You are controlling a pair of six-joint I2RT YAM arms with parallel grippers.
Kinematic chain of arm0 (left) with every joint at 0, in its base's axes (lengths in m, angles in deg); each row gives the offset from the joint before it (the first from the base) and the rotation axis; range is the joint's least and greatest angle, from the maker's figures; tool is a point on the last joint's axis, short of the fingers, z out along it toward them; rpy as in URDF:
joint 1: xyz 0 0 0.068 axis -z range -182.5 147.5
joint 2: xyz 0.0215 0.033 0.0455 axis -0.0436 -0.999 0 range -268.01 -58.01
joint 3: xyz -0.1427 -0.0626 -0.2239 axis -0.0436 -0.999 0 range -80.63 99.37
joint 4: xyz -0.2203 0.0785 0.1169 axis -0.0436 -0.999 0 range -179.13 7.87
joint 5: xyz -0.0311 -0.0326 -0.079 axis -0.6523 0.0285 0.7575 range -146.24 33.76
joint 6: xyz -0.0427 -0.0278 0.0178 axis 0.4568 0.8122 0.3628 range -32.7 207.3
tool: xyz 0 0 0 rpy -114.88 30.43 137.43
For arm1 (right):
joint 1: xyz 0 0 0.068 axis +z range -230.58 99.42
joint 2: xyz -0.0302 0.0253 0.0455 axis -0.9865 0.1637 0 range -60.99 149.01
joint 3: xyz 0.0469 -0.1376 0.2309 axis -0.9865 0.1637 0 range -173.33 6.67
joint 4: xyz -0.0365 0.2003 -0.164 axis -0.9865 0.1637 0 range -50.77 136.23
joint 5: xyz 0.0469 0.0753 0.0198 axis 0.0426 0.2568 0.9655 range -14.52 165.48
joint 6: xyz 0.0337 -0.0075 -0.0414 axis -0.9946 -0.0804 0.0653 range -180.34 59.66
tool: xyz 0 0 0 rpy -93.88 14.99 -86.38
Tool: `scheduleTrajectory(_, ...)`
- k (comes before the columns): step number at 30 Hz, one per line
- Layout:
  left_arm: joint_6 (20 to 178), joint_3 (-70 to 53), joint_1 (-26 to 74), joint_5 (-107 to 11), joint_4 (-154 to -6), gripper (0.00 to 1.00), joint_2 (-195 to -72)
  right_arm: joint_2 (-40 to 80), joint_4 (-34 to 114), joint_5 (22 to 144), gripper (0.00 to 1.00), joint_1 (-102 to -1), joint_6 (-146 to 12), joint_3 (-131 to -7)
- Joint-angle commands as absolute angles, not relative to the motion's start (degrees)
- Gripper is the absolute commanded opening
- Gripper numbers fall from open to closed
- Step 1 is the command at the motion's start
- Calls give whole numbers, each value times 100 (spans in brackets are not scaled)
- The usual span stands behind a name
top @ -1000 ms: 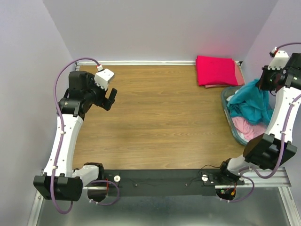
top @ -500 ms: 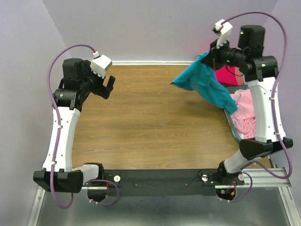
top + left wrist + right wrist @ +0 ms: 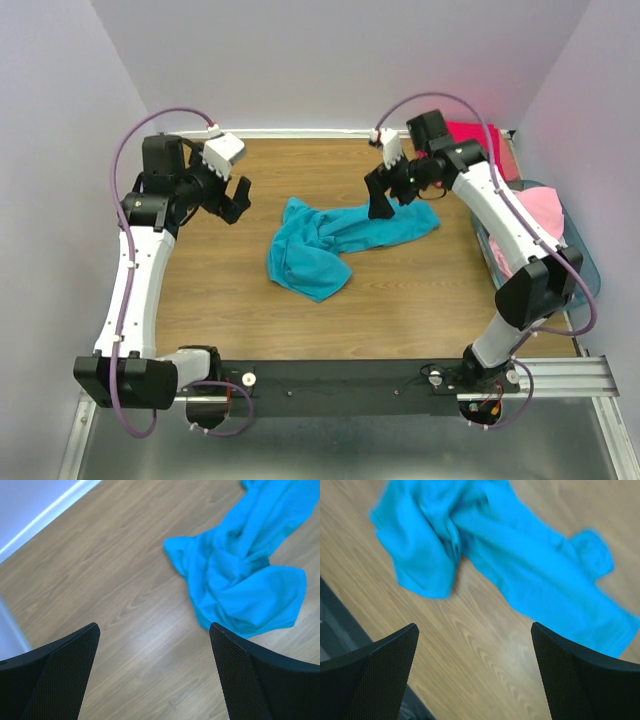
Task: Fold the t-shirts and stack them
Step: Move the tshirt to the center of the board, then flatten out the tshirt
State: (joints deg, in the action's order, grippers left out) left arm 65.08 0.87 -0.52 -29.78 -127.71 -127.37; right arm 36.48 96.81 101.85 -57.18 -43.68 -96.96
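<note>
A teal t-shirt [image 3: 330, 240] lies crumpled and stretched out in the middle of the wooden table [image 3: 300, 310]. My right gripper [image 3: 380, 205] hovers well above its right part, open and holding nothing. In the right wrist view the teal t-shirt [image 3: 520, 570] lies beyond the open right gripper [image 3: 474, 630]. My left gripper [image 3: 235, 205] hangs open over bare wood to the shirt's left. The left wrist view has the teal t-shirt [image 3: 240, 580] ahead of the open left gripper [image 3: 154, 627]. A folded crimson-pink t-shirt [image 3: 478, 132] lies at the back right.
A blue-tinted plastic basket [image 3: 590, 270] at the right edge holds light pink t-shirts [image 3: 545, 215]. Walls close the table at the back and both sides. A black rail [image 3: 340, 378] with the arm bases runs along the near edge.
The right arm lifted the teal t-shirt from the basket, swung it left over the table and let it go; it now lies on the wood. The left arm barely moved.
</note>
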Motion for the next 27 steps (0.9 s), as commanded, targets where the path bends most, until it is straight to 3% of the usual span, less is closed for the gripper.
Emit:
scheduleTrajectory(1, 5822, -485, 22, -1871, -12933, 98, -12674, 3376, 9645, 9526, 100, -5755, -4303, -8704)
scheduleTrajectory(7, 5724, -1600, 1611, -2818, -12047, 98, -12857, 3498, 8724, 8806, 99, -6115, -4461, -7622)
scheduleTrajectory(9, 5611, -1830, 2094, -3039, -11957, 94, -13137, 3751, 8468, 8551, 95, -6212, -4540, -7559)
scheduleTrajectory(13, 5566, -2181, 2666, -3365, -11808, 87, -13542, 4175, 8282, 8348, 92, -6396, -4628, -7673)
scheduleTrajectory(24, 5847, -2640, 3538, -4392, -10762, 86, -14413, 4992, 7764, 7583, 87, -6616, -4733, -7542)
scheduleTrajectory(26, 5830, -2561, 3521, -4516, -10788, 74, -14668, 5089, 7720, 7398, 83, -6625, -4751, -7498)
scheduleTrajectory(27, 5795, -2543, 3521, -4560, -10840, 62, -14738, 5133, 7702, 7329, 78, -6625, -4751, -7489)
